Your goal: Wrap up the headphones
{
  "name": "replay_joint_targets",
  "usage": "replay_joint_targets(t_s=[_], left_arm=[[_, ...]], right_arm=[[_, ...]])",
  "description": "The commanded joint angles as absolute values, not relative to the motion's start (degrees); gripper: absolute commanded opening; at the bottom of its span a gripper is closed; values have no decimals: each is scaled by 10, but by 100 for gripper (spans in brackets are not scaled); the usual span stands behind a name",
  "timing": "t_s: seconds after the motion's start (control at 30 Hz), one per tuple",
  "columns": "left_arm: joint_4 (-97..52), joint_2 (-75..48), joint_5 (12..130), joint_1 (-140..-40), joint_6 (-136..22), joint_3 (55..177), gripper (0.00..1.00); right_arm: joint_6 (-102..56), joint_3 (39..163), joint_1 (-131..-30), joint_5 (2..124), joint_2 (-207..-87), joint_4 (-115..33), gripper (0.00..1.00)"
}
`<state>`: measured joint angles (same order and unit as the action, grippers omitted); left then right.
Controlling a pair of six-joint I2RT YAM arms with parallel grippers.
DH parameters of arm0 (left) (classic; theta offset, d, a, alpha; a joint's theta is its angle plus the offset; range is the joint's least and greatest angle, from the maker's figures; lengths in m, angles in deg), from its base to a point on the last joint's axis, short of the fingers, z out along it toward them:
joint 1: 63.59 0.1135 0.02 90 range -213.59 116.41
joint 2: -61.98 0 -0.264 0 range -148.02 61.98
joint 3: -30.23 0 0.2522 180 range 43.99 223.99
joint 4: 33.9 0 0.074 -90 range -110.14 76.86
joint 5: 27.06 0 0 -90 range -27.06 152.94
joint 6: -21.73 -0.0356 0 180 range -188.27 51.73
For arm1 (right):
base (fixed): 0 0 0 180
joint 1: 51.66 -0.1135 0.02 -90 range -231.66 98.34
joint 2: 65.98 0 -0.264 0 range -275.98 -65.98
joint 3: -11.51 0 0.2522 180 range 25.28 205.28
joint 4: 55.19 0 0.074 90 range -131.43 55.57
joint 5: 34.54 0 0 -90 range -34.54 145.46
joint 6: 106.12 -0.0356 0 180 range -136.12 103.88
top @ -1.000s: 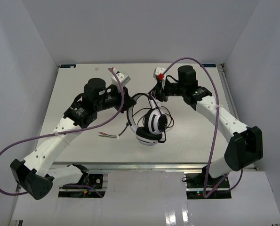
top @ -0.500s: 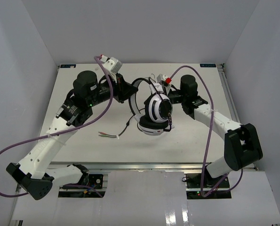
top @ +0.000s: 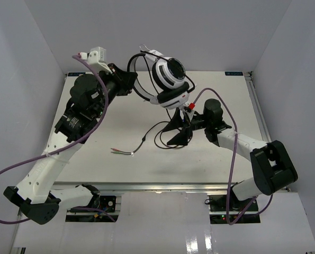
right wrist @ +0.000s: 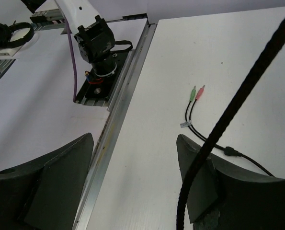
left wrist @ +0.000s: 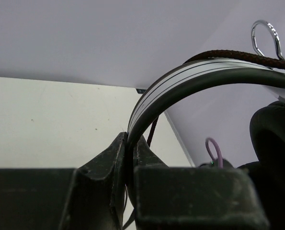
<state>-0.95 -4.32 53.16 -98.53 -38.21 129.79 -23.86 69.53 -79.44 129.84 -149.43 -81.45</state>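
Top external: I see the headphones (top: 168,79) held up clear of the table (top: 93,164), over its far half, with the ear cups (top: 170,74) tilted and one above the other.
Left gripper (top: 132,83): raised high and clamped on the headband (top: 144,96). My left wrist view shows both fingers pinching the edge of the grey-striped band, with a black ear cushion at the right of that view.
Right gripper (top: 177,131): well above the middle of the table, just below the headphones. Its jaws are spread wide and I see nothing gripped between them.
Cord (top: 158,138): hangs from the headphones down to the table, loops beside the right gripper, then trails off toward my left.
Plugs (top: 115,151): one green and one pink, lying flat on the table, well apart from both grippers.
Right wrist: the cord crosses diagonally in front of one finger. I cannot tell whether it touches. The plugs lie beyond it on the white surface.
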Motion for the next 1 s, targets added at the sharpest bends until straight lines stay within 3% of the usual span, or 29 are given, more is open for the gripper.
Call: replay_joint_targets(t_s=[0.0, 0.1, 0.2, 0.3, 0.37, 0.43, 0.63, 0.97], left_arm=[[-46, -37, 352, -986, -237, 1306, 0], [-42, -40, 276, -986, -200, 1299, 0], [-38, -50, 246, -986, -189, 1300, 0], [-37, -68, 223, -986, -221, 1307, 0], [-37, -80, 203, -986, -245, 1307, 0], [-36, -82, 189, -986, -275, 1303, 0], [-48, -61, 178, -982, -330, 1264, 0], [-31, -59, 163, -974, -384, 1282, 0]], right_arm=[[-245, 682, -807, 1315, -1462, -876, 76], [-242, 668, -817, 1305, -1443, -873, 74], [-194, 667, -829, 1282, -1427, -823, 65], [-165, 678, -836, 1249, -1412, -750, 42], [-129, 691, -837, 1211, -1399, -692, 20], [-65, 719, -837, 1146, -1380, -602, 9], [16, 761, -837, 992, -1336, -478, 8], [78, 767, -836, 907, -1314, -428, 8]])
